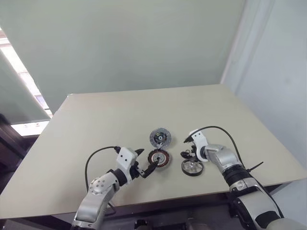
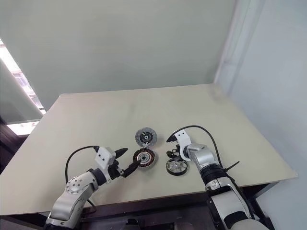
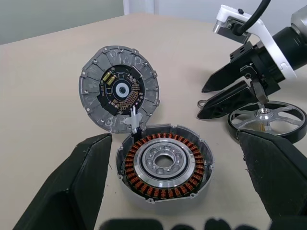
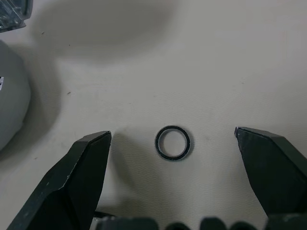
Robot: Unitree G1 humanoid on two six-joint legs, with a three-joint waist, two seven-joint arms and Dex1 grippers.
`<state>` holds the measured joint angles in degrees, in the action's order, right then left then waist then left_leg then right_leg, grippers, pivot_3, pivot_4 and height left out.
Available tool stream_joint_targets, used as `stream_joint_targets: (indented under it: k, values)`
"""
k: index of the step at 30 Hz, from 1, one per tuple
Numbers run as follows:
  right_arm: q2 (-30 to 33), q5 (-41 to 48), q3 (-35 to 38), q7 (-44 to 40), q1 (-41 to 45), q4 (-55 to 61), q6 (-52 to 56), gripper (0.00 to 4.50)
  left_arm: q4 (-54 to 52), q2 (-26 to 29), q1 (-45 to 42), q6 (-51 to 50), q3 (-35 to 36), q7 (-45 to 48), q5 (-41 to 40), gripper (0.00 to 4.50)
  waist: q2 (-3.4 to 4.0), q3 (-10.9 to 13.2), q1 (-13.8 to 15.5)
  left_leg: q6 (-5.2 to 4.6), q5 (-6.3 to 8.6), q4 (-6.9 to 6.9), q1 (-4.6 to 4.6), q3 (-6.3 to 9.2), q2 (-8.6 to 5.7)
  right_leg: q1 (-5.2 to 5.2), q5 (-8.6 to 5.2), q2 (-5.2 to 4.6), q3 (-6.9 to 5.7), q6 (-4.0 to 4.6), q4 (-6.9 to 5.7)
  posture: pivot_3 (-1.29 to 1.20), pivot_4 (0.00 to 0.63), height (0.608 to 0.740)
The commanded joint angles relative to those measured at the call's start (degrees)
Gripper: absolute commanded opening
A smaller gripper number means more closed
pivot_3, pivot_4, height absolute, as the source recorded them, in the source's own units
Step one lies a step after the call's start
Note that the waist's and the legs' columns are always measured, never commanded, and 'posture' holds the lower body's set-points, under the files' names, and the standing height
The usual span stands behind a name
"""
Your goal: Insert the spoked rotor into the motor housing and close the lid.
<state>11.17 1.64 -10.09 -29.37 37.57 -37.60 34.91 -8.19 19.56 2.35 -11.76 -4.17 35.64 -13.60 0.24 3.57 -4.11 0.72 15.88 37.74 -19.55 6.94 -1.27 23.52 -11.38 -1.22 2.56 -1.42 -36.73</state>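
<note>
Spoked rotor (image 1: pixel 192 167) flat on table (image 1: pixel 96 124), just at 3 o'clock of motor housing (image 1: pixel 159 157); lid (image 1: pixel 159 137) open at housing's 12 o'clock, joined by small silver tab. Right gripper (image 1: pixel 187 148) wide and empty, poised above small ring beside rotor, not touching. Left gripper (image 1: pixel 145 162) also wide and empty, tips bracketing housing's 9 o'clock side. Rotor probably rigid metal, fairly light, smooth and likely slippery; best pinched across dark outer rim or a spoke, kept level for seating over copper windings. Small dark ring (image 4: pixel 173 143) loose on table between right fingertips in right wrist view, apt to be nudged. Hinged lid and left fingers close to insertion path, so approach from above
</note>
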Motion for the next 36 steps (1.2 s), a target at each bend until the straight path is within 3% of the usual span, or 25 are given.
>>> stream_joint_targets:
  k: [1,9,17,25,36]
  values:
    - [-0.03,-0.21,-0.06,-0.89,0.64,0.59,0.86,3.58,-0.53,0.00,-1.07,1.47,-0.08,0.26,0.13,4.50,0.00,0.00,0.00,0.00,0.00,0.00,0.00,0.00,0.00,0.00,0.00,0.00,0.00,0.00,0.00,0.00,0.000,0.740]
    - [-0.22,-0.68,0.10,-0.87,0.44,0.57,0.96,0.81,-0.42,-0.07,-1.25,1.61,-0.20,0.32,0.29,4.50,0.00,0.00,-0.19,0.00,0.00,-0.02,0.02,0.00,0.05,0.00,0.01,0.05,0.00,-0.01,0.00,0.00,0.000,0.740]
    - [-0.55,-0.47,0.96,-0.22,0.24,2.28,-0.47,0.81,-0.31,-0.08,-1.27,1.75,0.22,0.04,0.34,4.50,0.00,0.00,-0.21,0.00,0.00,-0.01,0.02,-0.01,0.06,0.00,0.01,0.08,0.01,0.01,-0.01,0.00,0.000,0.740]
    - [-0.90,1.85,1.27,-2.32,-1.06,14.88,3.77,0.81,0.42,1.93,0.42,2.44,4.24,0.29,-1.07,4.50,0.02,0.01,-0.19,0.00,0.00,-0.05,0.00,0.00,0.08,0.06,0.03,0.10,0.03,-0.04,-0.01,0.00,0.000,0.740]
    - [-2.63,2.89,-3.63,-3.09,-3.81,30.19,11.67,0.81,1.01,4.38,4.67,4.18,8.27,4.34,-3.98,4.50,0.02,0.01,-0.16,0.01,0.01,-0.11,-0.04,0.00,0.09,0.14,-0.02,0.08,0.03,0.05,0.01,0.00,0.000,0.740]
